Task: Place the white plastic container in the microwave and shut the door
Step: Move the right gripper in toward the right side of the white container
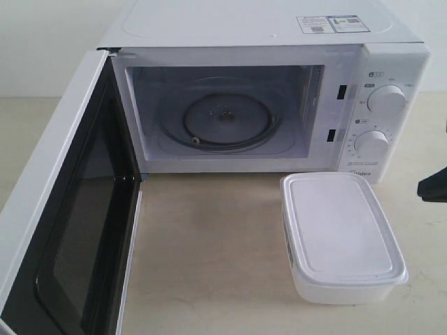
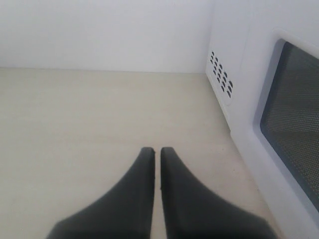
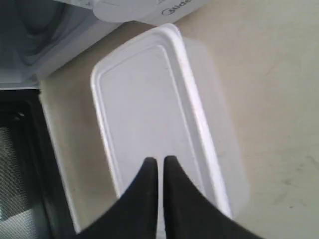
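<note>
Right gripper [image 3: 159,160] has its two black fingers pressed together w/ just a hairline slit between them, clamped on nothing. From the wrist cam it's over the lid of the white plastic container [image 3: 149,109], near one short end. Can't tell if the tips actually touch the lid.

Left gripper [image 2: 155,149] is the same deal: fingers together, nothing in them, above bare table [image 2: 75,139]. It's just beside the outer face of the door [image 2: 294,124], w/ the dark mesh window showing. Vent holes [image 2: 222,74] on the side of the microwave are a bit further on.

In the exterior cam the white plastic container [image 1: 342,234] sits on the table [image 1: 209,244], lid on, in front of the microwave [image 1: 244,24] on its right side. It's right below the two knobs [image 1: 386,99] and the Midea logo [image 1: 360,177], close to the front panel but outside the oven.

Door [image 1: 91,230] is swung wide open to the left, black inner face toward the cam. Cavity has only the glass turntable [image 1: 223,118] in it. Sticker labels [image 1: 332,24] are on the top panel, front right.

Dark bit at the right edge of the exterior cam is prob part of the right arm, but too little shows to be sure.
</note>
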Controlling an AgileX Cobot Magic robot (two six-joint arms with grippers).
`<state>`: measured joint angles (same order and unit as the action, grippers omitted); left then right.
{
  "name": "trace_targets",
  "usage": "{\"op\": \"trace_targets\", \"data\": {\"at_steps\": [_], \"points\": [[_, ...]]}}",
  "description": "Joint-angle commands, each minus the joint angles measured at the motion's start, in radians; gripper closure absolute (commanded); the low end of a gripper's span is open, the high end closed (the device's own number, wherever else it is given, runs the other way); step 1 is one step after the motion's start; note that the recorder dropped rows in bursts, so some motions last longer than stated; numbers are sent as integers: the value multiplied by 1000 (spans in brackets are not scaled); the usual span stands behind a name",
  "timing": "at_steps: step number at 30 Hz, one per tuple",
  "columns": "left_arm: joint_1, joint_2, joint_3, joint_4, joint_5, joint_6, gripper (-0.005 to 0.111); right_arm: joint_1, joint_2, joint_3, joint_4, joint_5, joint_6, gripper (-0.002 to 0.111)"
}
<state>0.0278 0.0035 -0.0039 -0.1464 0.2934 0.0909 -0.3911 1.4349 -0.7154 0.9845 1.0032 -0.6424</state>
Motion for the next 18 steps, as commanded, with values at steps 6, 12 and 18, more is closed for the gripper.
{"op": "trace_targets", "data": {"at_steps": [6,12,18], "points": [[1,-3,4,6,-8,-7,102,-121,183,-6,274,218,-232,108],[1,-3,4,6,-8,-7,102,-127,333,-6,251,218,-329,108],[1,-3,4,6,-8,-7,102,-127,433,-4,266,218,-379,108]]}}
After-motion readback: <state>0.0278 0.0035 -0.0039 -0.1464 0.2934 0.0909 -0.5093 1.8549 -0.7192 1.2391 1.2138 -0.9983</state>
